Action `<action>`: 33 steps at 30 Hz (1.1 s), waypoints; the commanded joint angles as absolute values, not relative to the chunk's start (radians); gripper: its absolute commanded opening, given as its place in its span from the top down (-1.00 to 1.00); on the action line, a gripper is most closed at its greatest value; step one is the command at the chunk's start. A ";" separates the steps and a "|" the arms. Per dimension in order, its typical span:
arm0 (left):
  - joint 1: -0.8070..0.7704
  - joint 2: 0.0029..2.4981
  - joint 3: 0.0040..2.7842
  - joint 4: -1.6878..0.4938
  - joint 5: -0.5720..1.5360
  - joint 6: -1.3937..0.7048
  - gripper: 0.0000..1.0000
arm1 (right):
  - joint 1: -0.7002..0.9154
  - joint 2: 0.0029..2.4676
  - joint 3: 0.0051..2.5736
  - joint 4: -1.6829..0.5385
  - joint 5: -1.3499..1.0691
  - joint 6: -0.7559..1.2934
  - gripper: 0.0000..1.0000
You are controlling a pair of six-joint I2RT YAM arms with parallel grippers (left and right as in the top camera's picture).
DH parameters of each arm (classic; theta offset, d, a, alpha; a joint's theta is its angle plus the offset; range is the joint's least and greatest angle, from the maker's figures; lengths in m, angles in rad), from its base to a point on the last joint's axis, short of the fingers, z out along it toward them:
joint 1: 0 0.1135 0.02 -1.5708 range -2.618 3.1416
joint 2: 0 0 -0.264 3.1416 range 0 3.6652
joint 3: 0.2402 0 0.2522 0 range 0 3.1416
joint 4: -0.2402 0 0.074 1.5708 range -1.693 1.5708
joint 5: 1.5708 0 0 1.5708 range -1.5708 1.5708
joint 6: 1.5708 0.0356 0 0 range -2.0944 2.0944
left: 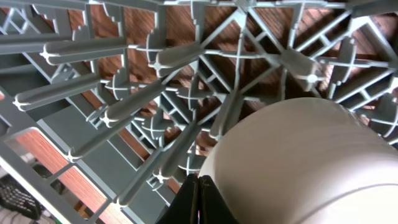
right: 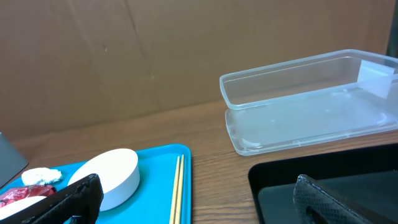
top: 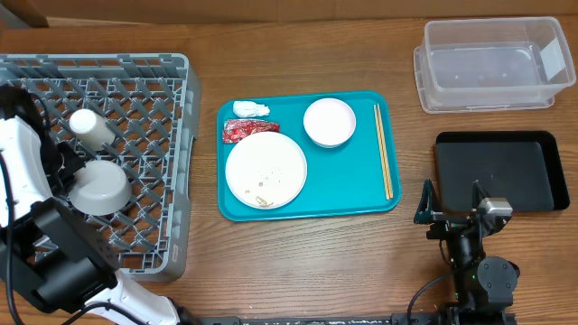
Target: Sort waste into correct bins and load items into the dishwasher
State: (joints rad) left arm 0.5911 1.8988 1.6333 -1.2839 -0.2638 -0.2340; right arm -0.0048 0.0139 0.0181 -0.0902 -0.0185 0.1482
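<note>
The pair of thin wooden chopsticks (top: pixel 383 149) lies inside the flat teal plastic serving tray (top: pixel 352 185), close along its right edge, with the long axis running near-to-far, parallel to that edge. Further into the tray sit the round white bowl (top: pixel 329 122) and the large white plate (top: pixel 265 169). Just off the tray's near right corner hangs the right gripper (top: pixel 452 194), fingers spread wide and empty. The sticks lie ahead and slightly left of it, so I judge this arm the nearer one. Well off the tray's left edge, over the grey lattice dish rack (top: pixel 176 181), the left gripper (left: pixel 199 199) is pressed together beside the upturned white bowl (left: pixel 298 162).
</note>
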 commanded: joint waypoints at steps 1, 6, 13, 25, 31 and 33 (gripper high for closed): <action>0.597 1.896 1.631 -1.273 -0.139 -0.189 0.92 | 0.001 0.003 0.008 -0.084 -0.012 0.141 -0.99; 0.597 1.896 1.632 -1.270 -0.033 -0.101 0.92 | 0.001 0.003 0.008 -0.084 -0.012 0.141 -0.99; 0.597 1.896 1.632 -1.282 0.017 -0.072 0.92 | 0.001 0.003 0.008 -0.084 -0.012 0.141 -0.99; 0.597 1.896 1.631 -1.289 -0.007 -0.066 0.92 | 0.001 0.003 0.008 -0.084 -0.012 0.141 -0.99; 0.597 1.896 1.616 -1.277 -0.008 -0.062 0.92 | 0.001 0.003 0.008 -0.084 -0.012 0.141 -0.99; 0.597 1.896 1.583 -1.254 -0.007 -0.062 0.92 | 0.001 0.003 0.008 -0.084 -0.012 0.141 -0.99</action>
